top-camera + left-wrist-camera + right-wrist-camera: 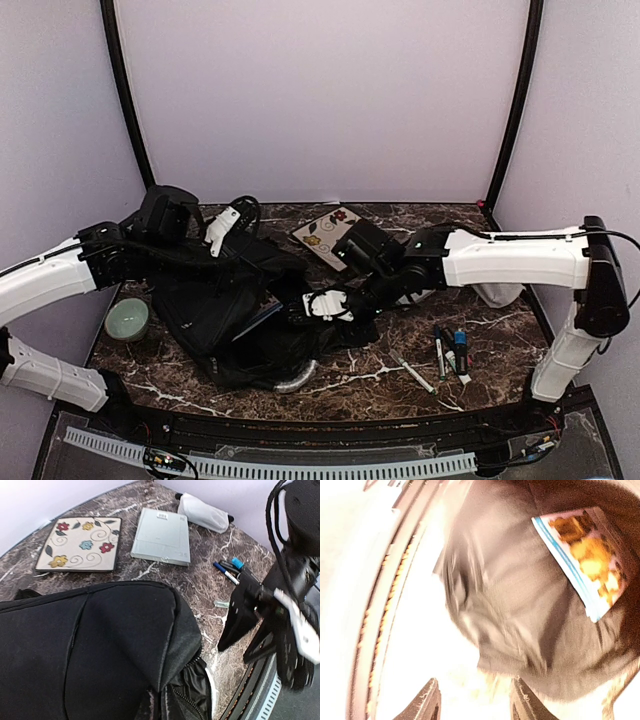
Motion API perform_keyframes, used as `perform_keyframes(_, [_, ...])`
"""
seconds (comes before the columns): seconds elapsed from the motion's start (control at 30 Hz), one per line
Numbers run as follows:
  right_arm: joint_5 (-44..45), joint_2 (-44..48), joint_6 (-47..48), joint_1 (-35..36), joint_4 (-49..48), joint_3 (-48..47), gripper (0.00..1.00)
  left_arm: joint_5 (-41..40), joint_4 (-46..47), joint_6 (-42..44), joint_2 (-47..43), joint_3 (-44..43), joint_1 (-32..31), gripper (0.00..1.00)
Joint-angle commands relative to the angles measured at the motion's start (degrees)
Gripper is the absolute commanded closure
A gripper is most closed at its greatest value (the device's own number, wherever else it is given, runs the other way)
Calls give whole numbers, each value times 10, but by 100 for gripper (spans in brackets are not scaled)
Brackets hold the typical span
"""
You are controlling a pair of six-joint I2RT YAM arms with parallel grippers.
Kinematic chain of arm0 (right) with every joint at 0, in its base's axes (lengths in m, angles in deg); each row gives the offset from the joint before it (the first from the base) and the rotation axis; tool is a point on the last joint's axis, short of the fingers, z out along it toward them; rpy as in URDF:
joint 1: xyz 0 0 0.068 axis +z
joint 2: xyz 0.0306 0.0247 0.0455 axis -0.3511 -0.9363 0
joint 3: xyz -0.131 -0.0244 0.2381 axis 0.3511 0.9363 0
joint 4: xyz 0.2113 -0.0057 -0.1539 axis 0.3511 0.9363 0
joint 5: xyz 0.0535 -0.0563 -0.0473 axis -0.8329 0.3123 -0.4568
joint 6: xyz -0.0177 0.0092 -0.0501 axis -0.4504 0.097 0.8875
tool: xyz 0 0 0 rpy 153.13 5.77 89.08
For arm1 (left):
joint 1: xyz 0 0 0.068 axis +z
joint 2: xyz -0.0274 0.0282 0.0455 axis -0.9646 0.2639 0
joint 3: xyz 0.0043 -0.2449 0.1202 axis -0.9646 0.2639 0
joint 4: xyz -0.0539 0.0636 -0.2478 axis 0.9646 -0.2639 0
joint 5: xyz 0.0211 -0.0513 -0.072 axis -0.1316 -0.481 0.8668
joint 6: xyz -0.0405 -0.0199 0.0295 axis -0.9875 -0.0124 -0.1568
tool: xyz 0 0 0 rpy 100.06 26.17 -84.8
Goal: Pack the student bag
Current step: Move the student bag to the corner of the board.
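overhead and wrist views, packing under way. the student bag lies on the left-centre of the marble table, slumped and partly opened. its long axis runs roughly from the far left, by the left gripper, toward the near centre, where its pale curved handle shows. the left gripper is pressed together at the bag's far upper edge. its fingertips are hidden, but it appears to pinch a fold of fabric and hold the mouth up. the right gripper hangs at the bag's right flank, just at the opening. in its wrist view its fingers stand spread with nothing between them, and a book with a blue edge lies inside the dark interior beyond.

the governing relation is that the bag's mouth faces the right arm, so the bag lies to the left of the spread pincer while the loose items lie behind and to its right. these are the markers near the right front, the grey tablet, the white pouch and the flowered tray farther back. the right arm is judged nearer to all of them. a green bowl sits left of the bag, beside the left arm.
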Motion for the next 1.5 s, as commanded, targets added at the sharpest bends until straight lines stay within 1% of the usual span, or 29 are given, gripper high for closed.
perform_keyframes(0.0, [-56,62,-9,-53,76,12,53,-32,5,-21,-71,11,2,100])
perform_keyframes(0.03, [-61,65,-14,-69,80,14,53,-29,8,-17,-76,17,2,100])
perform_keyframes(0.07, [-69,86,-21,-85,81,18,53,-25,9,-12,-76,20,2,100])
perform_keyframes(0.17, [-92,95,-51,-154,70,24,53,-8,12,9,-64,26,2,100])
perform_keyframes(0.3, [-60,87,-133,-259,20,21,52,42,-6,28,-25,1,2,100])
perform_keyframes(0.43, [-10,43,-201,-343,0,-11,50,88,5,41,7,15,-1,100])
perform_keyframes(0.57, [-16,-5,-242,-425,-4,-31,47,99,25,58,38,23,-18,100])
perform_keyframes(0.7, [-19,-70,-261,-486,11,-62,45,116,56,72,72,21,-43,100])
perform_keyframes(0.8, [-16,-105,-268,-511,18,-82,45,125,71,90,111,10,-66,100])
perform_keyframes(0.9, [-7,-120,-266,-521,13,-86,45,135,74,117,161,-9,-88,100])
perform_keyframes(1.1, [-20,-120,-261,-526,8,-73,45,163,57,181,236,-64,-139,100])
perform_keyframes(1.23, [-22,-124,-259,-526,7,-71,45,174,19,219,268,-94,-171,100])
perform_keyframes(1.33, [-18,-130,-255,-526,13,-78,45,176,-11,219,269,-88,-181,100])
perform_keyframes(1.4, [-24,-131,-255,-526,13,-80,45,157,-31,211,253,-67,-181,99])
perform_keyframes(1.43, [-28,-131,-256,-526,13,-82,45,139,-43,205,240,-55,-181,95])
perform_keyframes(1.47, [-31,-131,-257,-526,14,-84,45,118,-54,194,226,-44,-181,89])
